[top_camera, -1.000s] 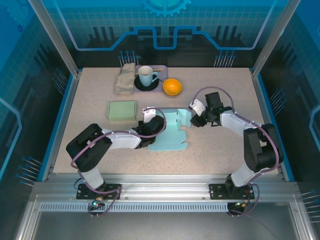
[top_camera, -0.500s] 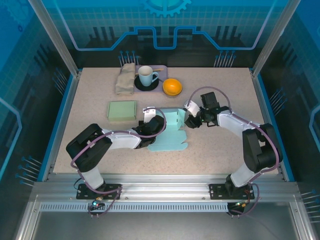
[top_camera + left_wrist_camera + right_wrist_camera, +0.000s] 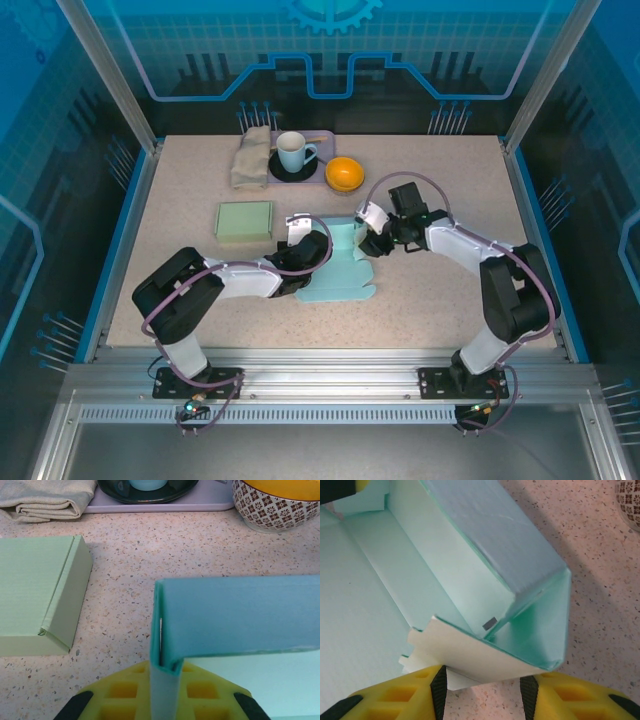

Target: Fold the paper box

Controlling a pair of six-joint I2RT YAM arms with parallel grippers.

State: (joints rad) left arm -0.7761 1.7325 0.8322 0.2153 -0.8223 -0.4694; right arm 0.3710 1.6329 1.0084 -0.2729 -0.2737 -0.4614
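The teal paper box (image 3: 338,272) lies partly folded in the middle of the table, its base flat and its far wall raised. My left gripper (image 3: 303,252) is shut on the box's left upright edge; in the left wrist view the folded teal wall (image 3: 240,615) is pinched between the yellow pads (image 3: 164,682). My right gripper (image 3: 366,238) is at the box's right end with its jaws apart. In the right wrist view the side flap (image 3: 485,655) rests against the front of the gripper (image 3: 482,695), and bare table shows between the black pads.
A closed green box (image 3: 244,221) lies left of the teal one, close to my left gripper (image 3: 35,605). At the back stand a tray with a cup (image 3: 292,152), a folded cloth (image 3: 250,155) and an orange bowl (image 3: 344,174).
My right gripper has moved left against the box's right end, tipping that side flap upward and inward. The left gripper has kept its grip and not moved.
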